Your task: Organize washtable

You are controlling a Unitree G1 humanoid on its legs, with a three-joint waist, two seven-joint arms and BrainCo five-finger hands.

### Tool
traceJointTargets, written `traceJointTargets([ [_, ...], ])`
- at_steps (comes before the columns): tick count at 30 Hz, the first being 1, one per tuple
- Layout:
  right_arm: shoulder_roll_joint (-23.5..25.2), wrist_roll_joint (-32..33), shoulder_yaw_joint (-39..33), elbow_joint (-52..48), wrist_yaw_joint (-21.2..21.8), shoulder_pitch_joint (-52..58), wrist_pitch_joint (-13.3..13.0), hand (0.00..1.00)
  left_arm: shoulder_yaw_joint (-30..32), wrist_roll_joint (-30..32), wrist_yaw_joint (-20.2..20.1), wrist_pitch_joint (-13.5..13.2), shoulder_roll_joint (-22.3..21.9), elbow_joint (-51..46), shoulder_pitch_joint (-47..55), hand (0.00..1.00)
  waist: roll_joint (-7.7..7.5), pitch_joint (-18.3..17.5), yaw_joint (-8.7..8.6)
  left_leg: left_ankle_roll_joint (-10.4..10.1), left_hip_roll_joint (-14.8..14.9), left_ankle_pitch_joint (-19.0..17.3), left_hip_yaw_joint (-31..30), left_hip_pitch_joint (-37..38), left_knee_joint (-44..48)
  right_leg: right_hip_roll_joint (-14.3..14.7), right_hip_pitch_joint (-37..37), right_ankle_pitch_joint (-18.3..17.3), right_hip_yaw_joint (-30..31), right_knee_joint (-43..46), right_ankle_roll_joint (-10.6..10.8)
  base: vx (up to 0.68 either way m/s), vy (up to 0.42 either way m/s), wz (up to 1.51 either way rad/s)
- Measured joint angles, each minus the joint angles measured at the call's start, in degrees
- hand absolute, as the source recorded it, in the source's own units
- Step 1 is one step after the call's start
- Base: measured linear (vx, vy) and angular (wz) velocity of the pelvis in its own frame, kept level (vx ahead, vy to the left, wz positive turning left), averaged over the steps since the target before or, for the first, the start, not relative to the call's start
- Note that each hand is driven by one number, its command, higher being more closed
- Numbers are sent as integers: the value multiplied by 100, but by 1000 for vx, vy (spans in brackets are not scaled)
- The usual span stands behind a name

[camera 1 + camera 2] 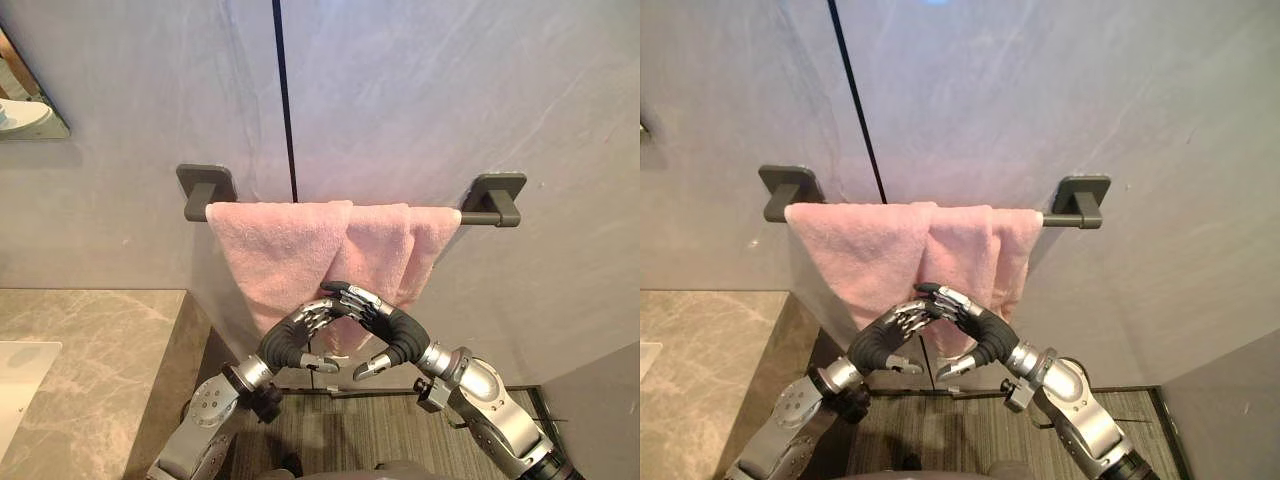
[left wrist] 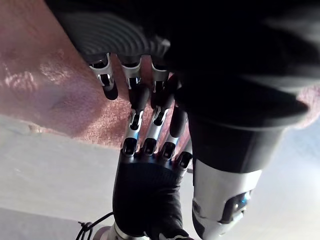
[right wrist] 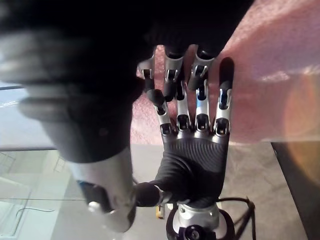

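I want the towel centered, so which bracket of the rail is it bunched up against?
The left bracket: the pink towel reaches it, while bare rail shows before the right bracket.

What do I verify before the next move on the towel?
1. Pink towel on the bar: ok, draped over it.
2. Towel spread evenly: not ok, folds bunch near the middle.
3. Left hand at the towel's lower part: ok, fingers straight.
4. Right hand there too: ok, fingers straight, tips meeting the left hand's.
5. Grip on cloth: not ok, both thumbs hang free below.
6. Cloth pinned between the fingertips: not ok, the towel is behind them.
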Motion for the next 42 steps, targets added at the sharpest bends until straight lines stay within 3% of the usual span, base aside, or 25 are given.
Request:
traceJointTargets([
  [3,117,-316,-96,207,-10,-22,4,0,249,275,156,-4,-230,107,-35,0,3,-1,-1,-4,4,7,-35,-19,11,5,-1,-2,-17,-8,-5,39,-8,7],
  [6,240,-668,-369,735,-240,-19,135,0,645,333,352,-236,-630,103,-137,0,19,-10,3,-11,7,35,-78,-140,29,9,-92,-1,-52,-1,-9,8,-15,6],
  [13,492,-990,-773,888,-509,-112,243,0,899,711,625,-279,-960,258,-345,0,136,-82,-7,-4,11,78,-133,-233,-1,11,-194,4,-123,7,-17,-27,-11,5],
  [20,790,-1101,-1080,1062,-653,-294,243,0,996,741,800,-289,-1105,365,-479,0,146,-85,-8,-15,24,141,-185,-257,-2,23,-190,41,-155,-1,-41,-32,-8,4],
  [35,1300,-1133,-2402,1310,-1168,-294,218,0,2106,784,1097,-337,-1395,800,-389,0,248,-168,-10,19,46,242,-194,-301,-8,26,-144,266,-148,-220,-61,-53,9,0],
  [42,1480,-1140,-2912,1524,-1393,-236,112,0,2633,780,1225,-392,-1459,1012,-251,0,202,-203,-6,16,42,244,-196,-303,-8,17,-83,323,-151,-336,-31,-5,1,0],
])
